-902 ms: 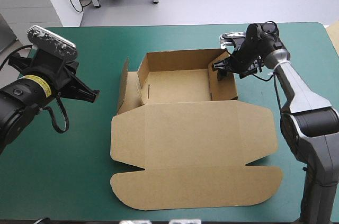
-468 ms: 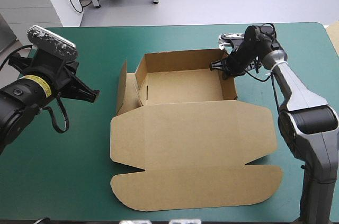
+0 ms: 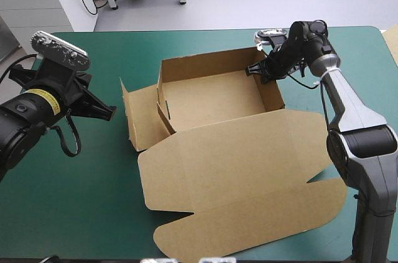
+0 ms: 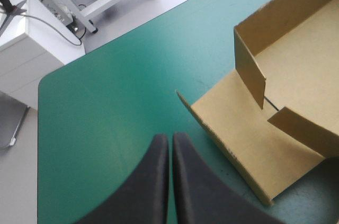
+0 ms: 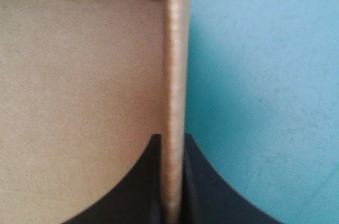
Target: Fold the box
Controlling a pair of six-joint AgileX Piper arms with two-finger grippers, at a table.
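Right hand (image 3: 257,70) pinching right wall of box (image 3: 239,163) | left hand (image 4: 169,137) closed, apart from box

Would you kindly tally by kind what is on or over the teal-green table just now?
box, brown: 1
grippers, black-fingered: 2 (left gripper shut beside the box, right gripper shut on its wall)
Total: 3
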